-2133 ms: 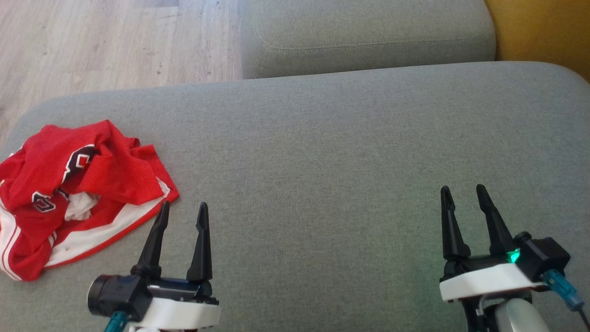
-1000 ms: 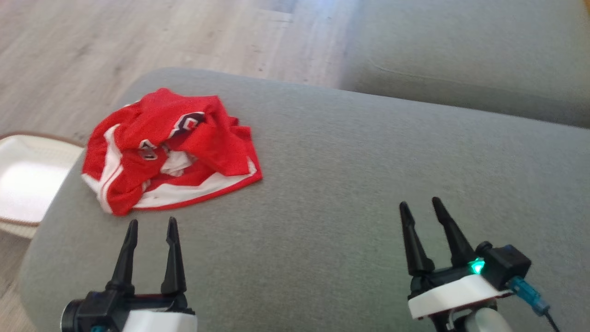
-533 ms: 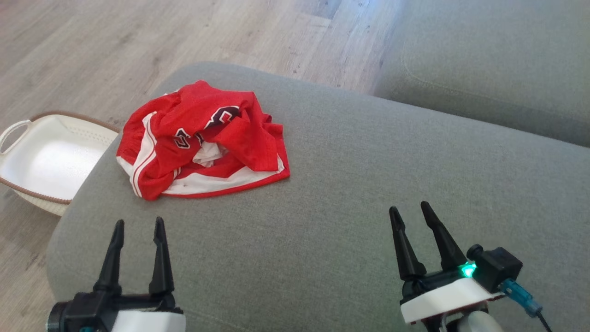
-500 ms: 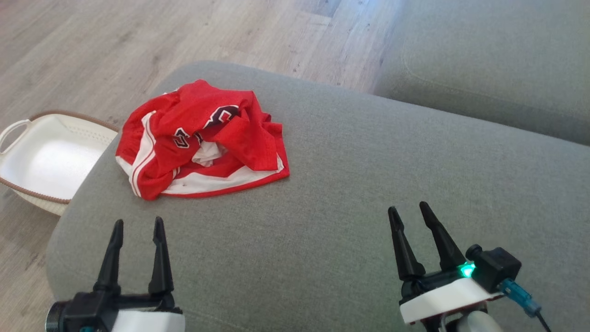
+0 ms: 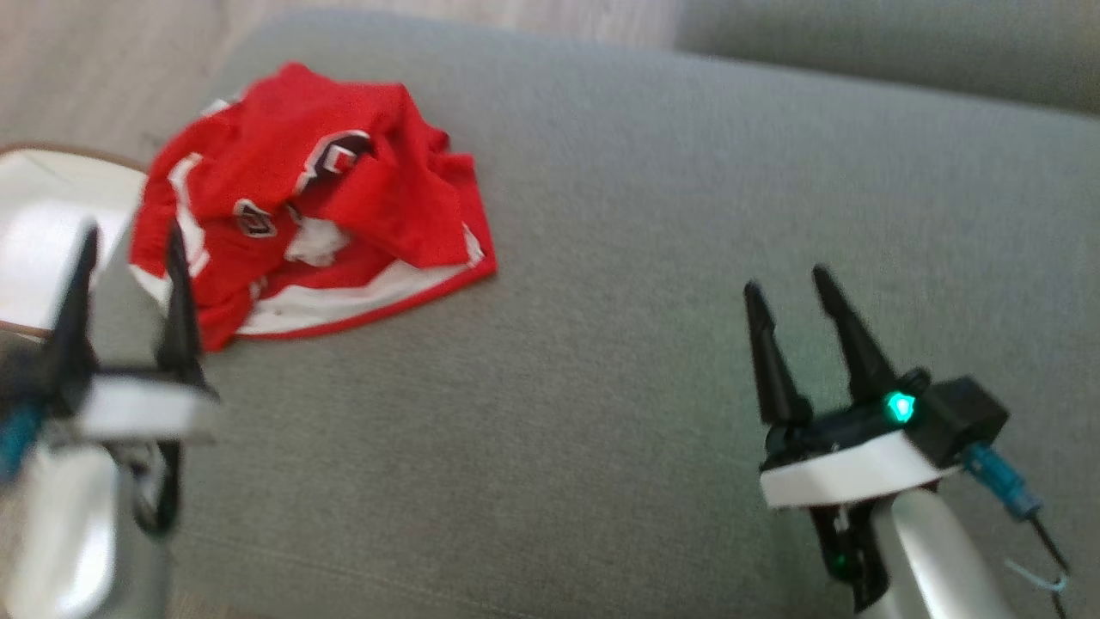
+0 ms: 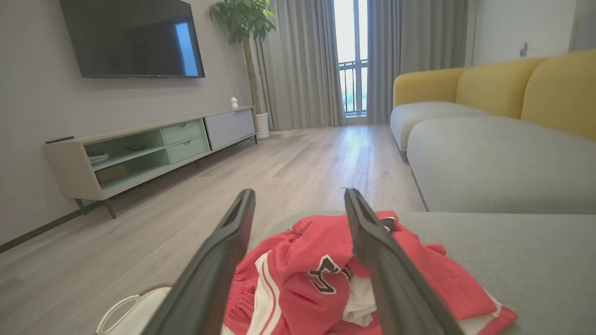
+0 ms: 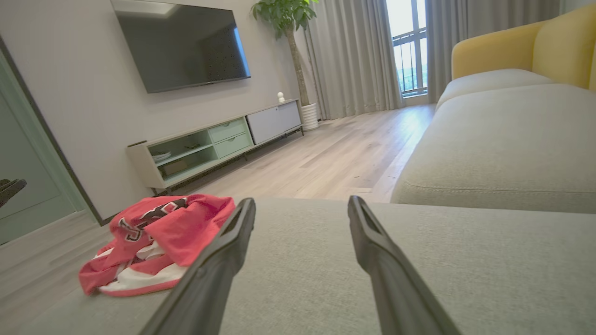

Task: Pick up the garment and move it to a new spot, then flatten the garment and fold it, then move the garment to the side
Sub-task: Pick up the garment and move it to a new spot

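A crumpled red garment [image 5: 309,198] with white trim and dark lettering lies near the left end of the grey sofa cushion [image 5: 653,215]. My left gripper [image 5: 131,241] hovers open at the garment's near left edge, raised above the cushion, with nothing between its fingers. The left wrist view looks nearly level across the room, with the garment [image 6: 302,274] low between that gripper's two spread fingers [image 6: 298,197]. My right gripper [image 5: 786,284] stands open over bare cushion far to the right. From its wrist view the garment [image 7: 158,237] lies to the left of the open gripper [image 7: 301,201].
A white basket [image 5: 43,232] with a brown rim sits on the wooden floor just past the cushion's left end. A second grey cushion [image 5: 902,43] lies beyond. Further off are a TV unit [image 6: 149,149], yellow sofa backs [image 6: 512,88] and curtains.
The head camera has tilted down and shifted. My left gripper has moved forward to the garment's near left edge. The right gripper stays open over the cushion; the garment has not moved.
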Robot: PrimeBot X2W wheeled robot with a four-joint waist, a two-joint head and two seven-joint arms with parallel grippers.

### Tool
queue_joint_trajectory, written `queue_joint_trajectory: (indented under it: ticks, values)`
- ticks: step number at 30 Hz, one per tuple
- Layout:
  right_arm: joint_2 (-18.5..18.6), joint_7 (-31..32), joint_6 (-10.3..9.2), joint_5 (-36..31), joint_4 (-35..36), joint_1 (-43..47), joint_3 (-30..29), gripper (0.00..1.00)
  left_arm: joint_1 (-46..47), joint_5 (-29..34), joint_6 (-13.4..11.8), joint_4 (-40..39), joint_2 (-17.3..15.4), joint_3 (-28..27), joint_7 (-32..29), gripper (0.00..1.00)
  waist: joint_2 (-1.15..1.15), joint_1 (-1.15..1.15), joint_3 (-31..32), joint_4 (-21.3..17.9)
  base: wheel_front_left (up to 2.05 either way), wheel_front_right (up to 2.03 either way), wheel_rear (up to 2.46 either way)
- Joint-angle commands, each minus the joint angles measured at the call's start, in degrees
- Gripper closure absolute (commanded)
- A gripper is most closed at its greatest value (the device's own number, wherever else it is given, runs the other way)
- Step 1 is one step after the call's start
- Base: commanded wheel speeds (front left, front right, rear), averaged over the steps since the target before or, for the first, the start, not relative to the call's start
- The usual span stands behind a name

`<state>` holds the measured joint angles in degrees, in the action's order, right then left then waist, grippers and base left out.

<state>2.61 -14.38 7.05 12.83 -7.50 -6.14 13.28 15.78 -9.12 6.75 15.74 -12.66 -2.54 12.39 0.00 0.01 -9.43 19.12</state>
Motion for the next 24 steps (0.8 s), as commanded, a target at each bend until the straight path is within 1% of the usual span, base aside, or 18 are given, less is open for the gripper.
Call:
queue_joint_trajectory:
  ticks: [1, 4, 5, 9, 13, 16, 21, 22, 23, 24]
  values:
    - [0.3, -0.6, 0.44, -0.7, 2.7, -2.3, 0.7, 0.00, 5.5, -0.4, 0.4, 0.2, -3.4, -1.2, -1.6, 0.00, 0.00, -0.01, -5.0, -2.6, 0.00, 0.00, 0.00]
    - [0.3, -0.6, 0.44, -2.0, 4.4, -3.1, -0.5, 0.00, 12.4, -1.2, 0.7, 6.2, -7.9, 2.3, -6.4, 0.00, 0.00, -0.01, -7.9, -3.4, 0.00, 0.00, 0.00]
    - [0.3, -0.6, 0.44, -2.0, 4.4, -3.1, -0.5, 0.00, 12.4, -1.2, 0.7, 6.2, -7.9, 2.3, -6.4, 0.00, 0.00, -0.01, -7.9, -3.4, 0.00, 0.00, 0.00]
    - [0.3, -0.6, 0.44, -3.4, 5.9, -3.9, -1.6, 0.00, 20.5, -5.9, 0.7, 14.5, -13.0, 9.0, -12.8, 0.00, 0.00, -0.01, -10.9, -4.5, 0.00, 0.00, 0.00]
    - [0.3, -0.6, 0.44, -4.3, 7.2, -4.7, -2.4, 0.00, 26.6, -10.0, 0.7, 20.5, -17.1, 16.3, -15.9, 0.00, 0.00, -0.01, -13.2, -5.5, 0.00, 0.00, 0.00]
    - [0.3, -0.6, 0.44, -4.9, 8.0, -5.3, -2.7, 0.00, 31.4, -13.8, 0.7, 25.7, -19.4, 20.8, -17.3, 0.00, 0.00, -0.01, -14.9, -6.4, 0.00, 0.00, 0.00]
    - [0.3, -0.6, 0.44, -5.1, 8.3, -5.6, -2.9, 0.00, 34.3, -16.8, 0.7, 30.5, -19.9, 25.6, -16.6, 0.00, 0.00, -0.01, -16.0, -7.2, 0.00, 0.00, 0.00]
    - [0.3, -0.6, 0.44, -5.1, 8.3, -5.5, -2.9, 0.00, 34.6, -17.5, 0.7, 31.3, -19.9, 26.4, -16.2, 0.53, 0.00, -0.01, -16.1, -7.4, 0.00, 0.00, 0.00]
    - [0.3, -0.6, 0.44, -5.1, 8.3, -5.5, -2.9, 0.00, 34.9, -18.2, 0.7, 32.0, -19.9, 27.1, -15.8, 1.00, 0.00, -0.01, -16.1, -7.5, 0.00, 0.00, 0.00]
    - [0.3, -0.6, 0.44, -5.1, 8.3, -5.4, -2.9, 0.00, 35.2, -19.0, 0.7, 32.6, -20.0, 27.9, -15.4, 1.00, 0.00, -0.01, -16.0, -7.5, 0.00, 0.00, 0.00]
